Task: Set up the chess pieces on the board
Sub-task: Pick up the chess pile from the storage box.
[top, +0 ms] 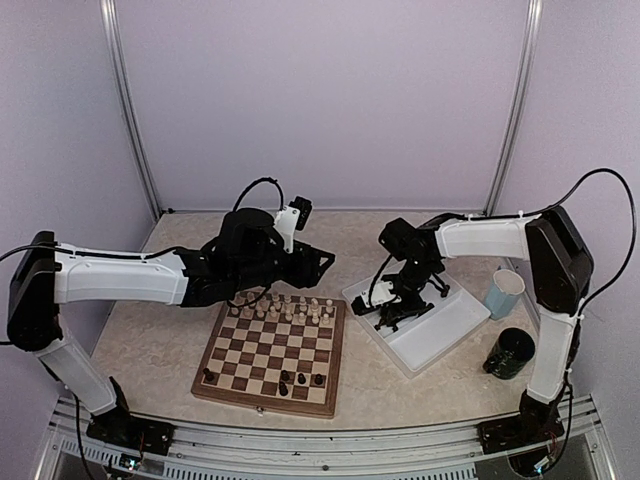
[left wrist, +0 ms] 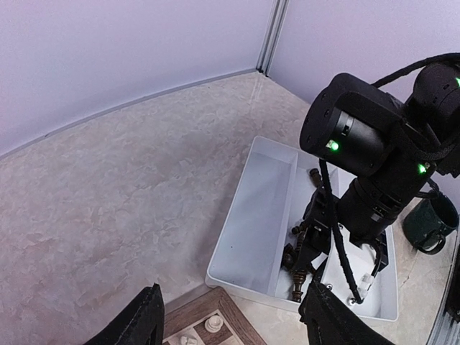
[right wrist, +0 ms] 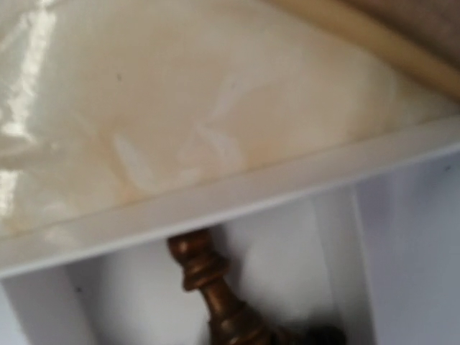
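The wooden chessboard (top: 268,358) lies in front of the left arm. Cream pieces (top: 280,309) stand in its two far rows, and a few dark pieces (top: 285,381) in its near row. My left gripper (top: 318,262) is open and empty, hovering past the board's far right corner (left wrist: 208,316); its fingers (left wrist: 140,320) are spread wide. My right gripper (top: 393,317) is down inside the white tray (top: 440,335). It is closing on a dark brown piece (right wrist: 208,287), whose head points at the tray wall. That piece also shows in the left wrist view (left wrist: 297,282).
The white tray (left wrist: 259,208) has a divider, with a few more dark pieces (left wrist: 293,253) under the right arm. A pale blue cup (top: 505,293) and a dark mug (top: 511,353) stand to the tray's right. The enclosure walls are close behind.
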Tool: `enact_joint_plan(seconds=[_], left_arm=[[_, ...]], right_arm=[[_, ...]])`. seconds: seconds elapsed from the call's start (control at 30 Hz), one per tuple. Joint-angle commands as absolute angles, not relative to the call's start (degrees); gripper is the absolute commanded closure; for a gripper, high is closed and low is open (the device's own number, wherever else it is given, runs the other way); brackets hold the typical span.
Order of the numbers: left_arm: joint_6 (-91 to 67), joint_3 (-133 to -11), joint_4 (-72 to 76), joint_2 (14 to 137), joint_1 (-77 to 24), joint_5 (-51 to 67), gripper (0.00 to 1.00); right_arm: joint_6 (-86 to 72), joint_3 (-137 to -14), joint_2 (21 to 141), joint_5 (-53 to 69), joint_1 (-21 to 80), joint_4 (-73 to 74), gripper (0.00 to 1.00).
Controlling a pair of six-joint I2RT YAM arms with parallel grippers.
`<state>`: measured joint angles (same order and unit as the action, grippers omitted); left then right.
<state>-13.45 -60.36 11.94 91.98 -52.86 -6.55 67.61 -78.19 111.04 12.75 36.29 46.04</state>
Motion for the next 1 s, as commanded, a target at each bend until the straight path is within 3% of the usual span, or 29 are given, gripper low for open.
enact_joint_plan(seconds=[0.0, 0.3, 0.47, 0.6, 0.8, 0.97], left_arm=[[-13.38, -59.35, 12.22, 90.09, -52.91, -7.27, 0.33], [-13.71, -59.53, 12.48, 90.21, -52.57, -6.85, 0.33], [-14.05, -59.85, 12.76, 90.69, -52.65, -6.07, 0.33], [-15.21, -59.36, 15.39, 91.91, -52.56, -3.82, 0.33], [-22.28, -60.89, 23.17, 97.12, -52.38, 5.65, 0.36], [-28.25, -64.74, 27.61, 103.30, -51.97, 12.80, 0.41]], right_arm=[[68.87, -77.49, 112.92, 10.09, 36.77, 47.36, 0.68], [66.29, -76.76, 112.10, 8.58, 36.62, 45.80, 0.89], [62.77, -76.38, 107.05, 14.03, 33.31, 45.27, 0.93], [58.49, -76.34, 102.84, 26.09, 27.69, 44.27, 0.94], [51.64, -72.23, 98.15, 40.25, 23.26, 37.81, 0.95], [48.01, -70.54, 96.86, 45.26, 22.94, 34.22, 0.95]])
